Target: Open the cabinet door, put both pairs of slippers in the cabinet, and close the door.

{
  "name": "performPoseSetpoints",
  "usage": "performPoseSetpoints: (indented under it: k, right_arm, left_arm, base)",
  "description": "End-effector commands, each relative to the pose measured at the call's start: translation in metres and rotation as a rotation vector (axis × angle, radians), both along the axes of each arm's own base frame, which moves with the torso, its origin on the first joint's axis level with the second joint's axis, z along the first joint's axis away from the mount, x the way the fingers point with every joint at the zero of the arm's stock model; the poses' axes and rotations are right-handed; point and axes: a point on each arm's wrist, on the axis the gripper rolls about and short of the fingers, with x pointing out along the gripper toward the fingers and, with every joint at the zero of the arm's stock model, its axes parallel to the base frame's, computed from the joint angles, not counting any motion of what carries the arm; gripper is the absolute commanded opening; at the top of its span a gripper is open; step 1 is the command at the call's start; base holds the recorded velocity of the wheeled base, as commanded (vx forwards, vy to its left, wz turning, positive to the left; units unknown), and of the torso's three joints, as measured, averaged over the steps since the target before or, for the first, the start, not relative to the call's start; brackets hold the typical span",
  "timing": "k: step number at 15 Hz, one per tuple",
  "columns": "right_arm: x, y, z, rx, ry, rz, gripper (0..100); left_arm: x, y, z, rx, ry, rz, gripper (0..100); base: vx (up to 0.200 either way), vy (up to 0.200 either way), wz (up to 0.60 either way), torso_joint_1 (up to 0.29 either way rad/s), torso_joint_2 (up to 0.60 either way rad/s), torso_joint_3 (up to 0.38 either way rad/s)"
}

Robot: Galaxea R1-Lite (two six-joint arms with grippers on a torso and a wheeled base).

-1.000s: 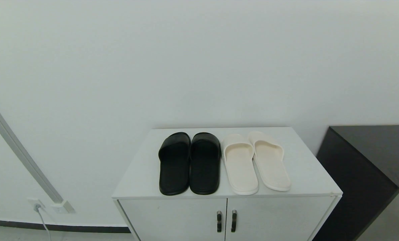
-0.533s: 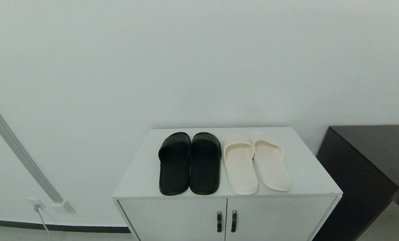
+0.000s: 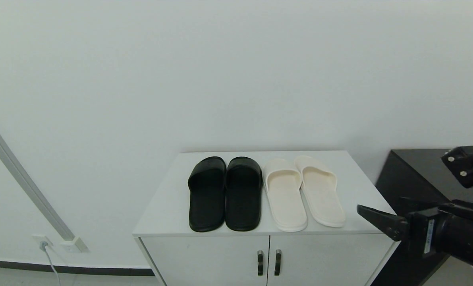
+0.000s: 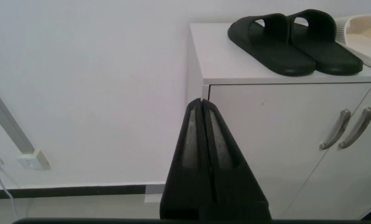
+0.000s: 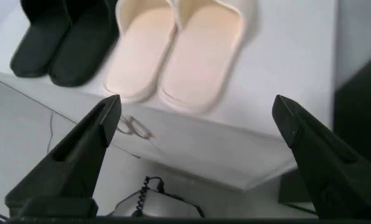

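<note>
Fingers spread, right gripper (image 5: 196, 106) is hovering near cabinet (image 3: 327, 258), needing square grip on handle (image 3: 277, 262); left gripper (image 4: 202, 106) closed

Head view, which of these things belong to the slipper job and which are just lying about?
For the job: black slippers, cream slippers, cabinet, door handles, open right pincer.

Lying about: dark table, wall socket, wall trunking.
</note>
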Motion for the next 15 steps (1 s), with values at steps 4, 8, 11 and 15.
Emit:
performPoseSetpoints:
  k: [4, 8, 11, 15]
  right_arm:
    - [0.056, 0.084, -0.024, -0.064, 0.015, -0.074, 100]
    - [0.093, 0.12, -0.048, -0.068, -0.039, -0.176, 100]
    - [0.111, 0.129, -0.06, -0.074, -0.045, -0.218, 100]
    - [0.136, 0.128, -0.072, -0.088, -0.035, -0.265, 100]
  left_arm:
    - [0.0, 0.0, 0.0, -0.002, 0.0, 0.0, 0]
    - [0.0, 0.0, 0.0, -0.002, 0.0, 0.0, 0]
    - [0.0, 0.0, 0.0, -0.002, 0.0, 0.0, 0]
    - [0.0, 0.0, 0.0, -0.002, 0.0, 0.0, 0]
  base:
    - [0.0, 0.0, 0.0, 0.0, 0.0, 0.0]
    - [0.0, 0.0, 0.0, 0.0, 0.0, 0.0]
    - [0.0, 0.0, 0.0, 0.0, 0.0, 0.0]
    - [0.0, 0.0, 0.0, 0.0, 0.0, 0.0]
